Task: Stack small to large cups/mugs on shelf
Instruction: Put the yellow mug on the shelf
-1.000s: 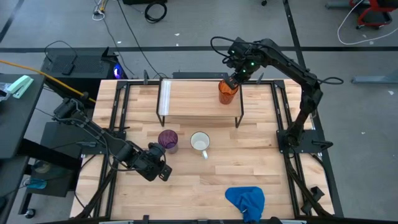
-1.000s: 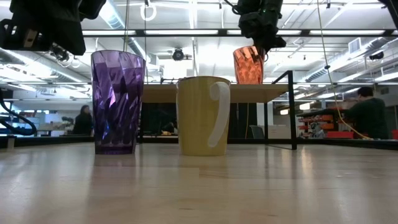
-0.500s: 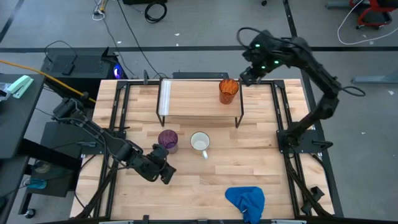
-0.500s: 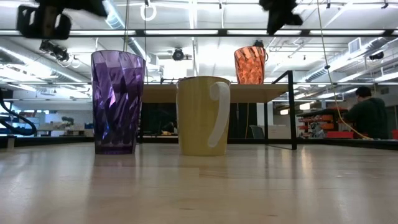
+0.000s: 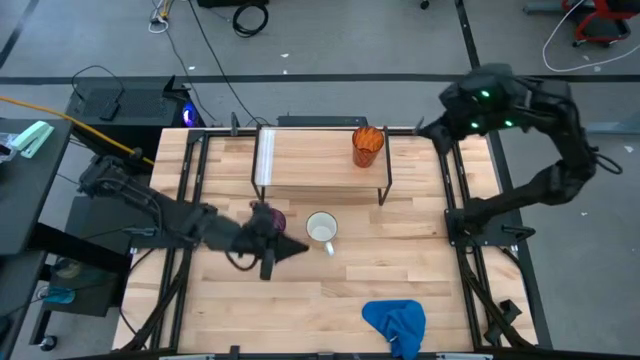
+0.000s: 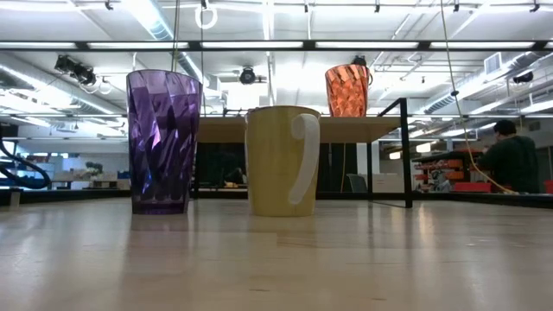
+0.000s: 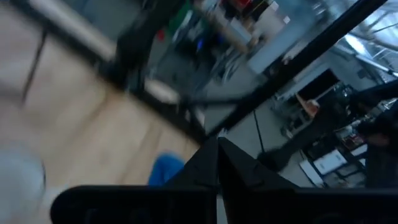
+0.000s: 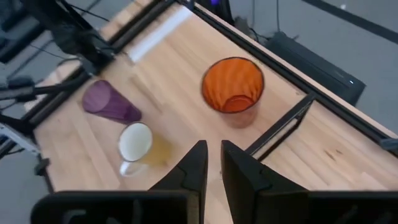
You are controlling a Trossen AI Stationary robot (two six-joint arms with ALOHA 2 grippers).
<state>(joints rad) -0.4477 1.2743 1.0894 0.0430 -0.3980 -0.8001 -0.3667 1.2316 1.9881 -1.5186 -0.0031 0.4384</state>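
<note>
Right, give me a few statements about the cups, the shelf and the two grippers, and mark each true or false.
1. The orange cup stands upright on the shelf. True.
2. The white mug is on the shelf too. False: it stands on the table, in front of the shelf.
3. The right gripper holds the orange cup. False: it holds nothing and is clear of the cup.
4. The purple tumbler stands beside the white mug. True.
5. The left gripper is wide open. False: it is shut.
</note>
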